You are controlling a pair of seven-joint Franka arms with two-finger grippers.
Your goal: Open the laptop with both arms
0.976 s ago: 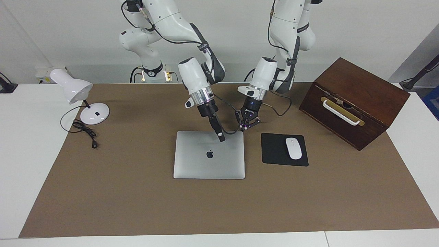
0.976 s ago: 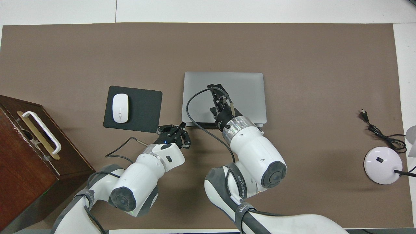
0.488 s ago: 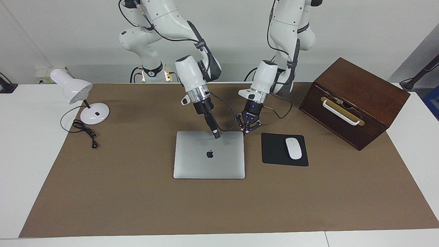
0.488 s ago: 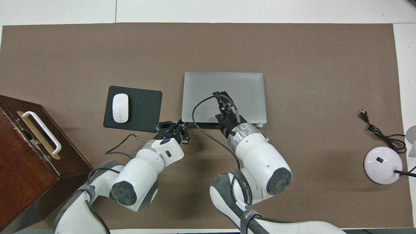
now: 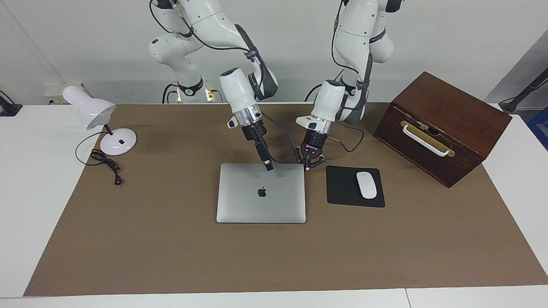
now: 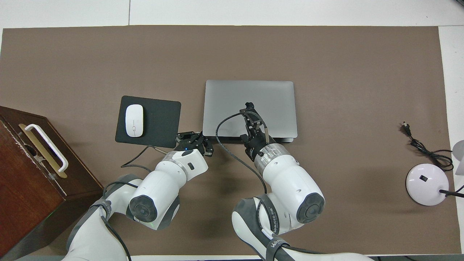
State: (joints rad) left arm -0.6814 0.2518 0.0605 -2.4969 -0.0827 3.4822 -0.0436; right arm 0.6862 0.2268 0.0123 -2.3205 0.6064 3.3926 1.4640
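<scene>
The silver-grey laptop (image 5: 261,201) lies closed and flat on the brown mat, apple logo up; it also shows in the overhead view (image 6: 272,98). My right gripper (image 5: 267,165) is open and empty. It points down with its tip at the lid's edge nearer the robots, and in the overhead view (image 6: 248,107) it sits over the lid. My left gripper (image 5: 308,164) is shut and low, beside the laptop's near corner at the left arm's end; it also shows in the overhead view (image 6: 192,139). Whether either gripper touches the laptop is unclear.
A black mouse pad (image 5: 342,190) with a white mouse (image 5: 366,185) lies beside the laptop toward the left arm's end. A dark wooden box (image 5: 441,124) stands past it. A white desk lamp (image 5: 92,112) and its cable (image 5: 105,162) stand at the right arm's end.
The right gripper has drawn back from above the middle of the lid to its edge nearer the robots. The left gripper has shifted closer to the laptop's corner. The laptop has stayed closed.
</scene>
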